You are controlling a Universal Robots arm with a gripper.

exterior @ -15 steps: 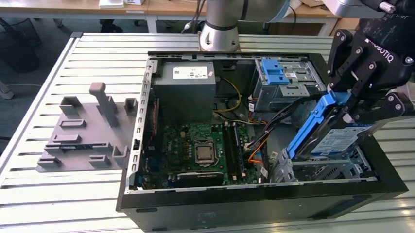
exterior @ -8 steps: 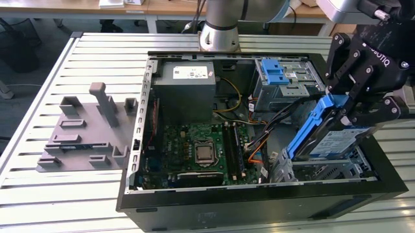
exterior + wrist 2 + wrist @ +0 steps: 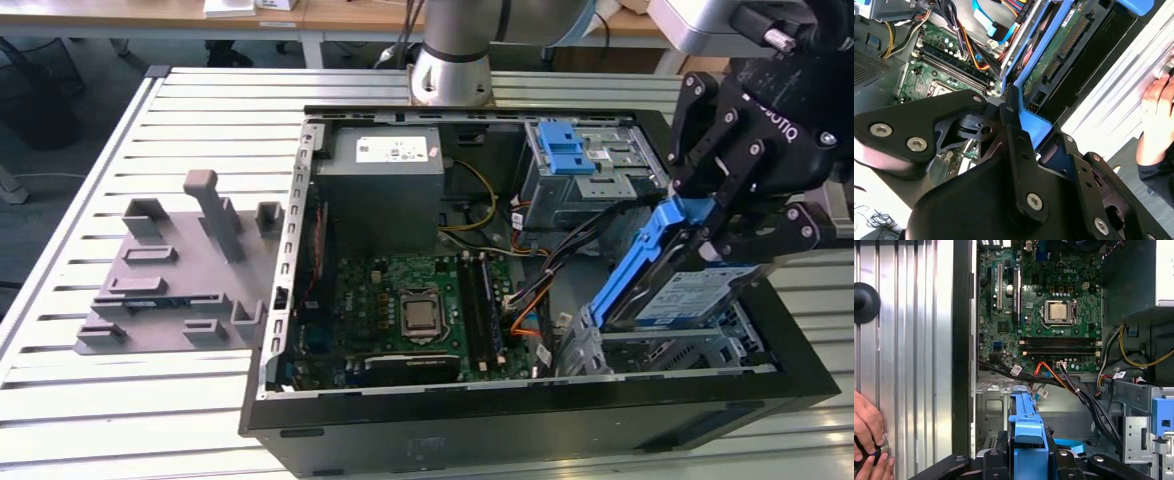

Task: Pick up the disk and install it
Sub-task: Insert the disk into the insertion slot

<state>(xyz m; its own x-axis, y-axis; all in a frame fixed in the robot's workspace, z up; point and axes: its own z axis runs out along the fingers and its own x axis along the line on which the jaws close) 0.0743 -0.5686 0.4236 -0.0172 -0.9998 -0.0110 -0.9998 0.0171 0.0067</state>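
Gripper [image 3: 761, 232] clamped on tilted disk [image 3: 687, 292] by its blue bracket [image 3: 638, 262], lower right of the exterior view, just over the drive bay [image 3: 667, 352]. Likely snag on black cables [image 3: 577, 238] alongside, or jamming askew given that tilt.

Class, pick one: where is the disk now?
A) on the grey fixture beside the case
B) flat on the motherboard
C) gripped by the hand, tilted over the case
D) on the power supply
C: the hand holds the disk by its blue bracket, tilted above the open case.
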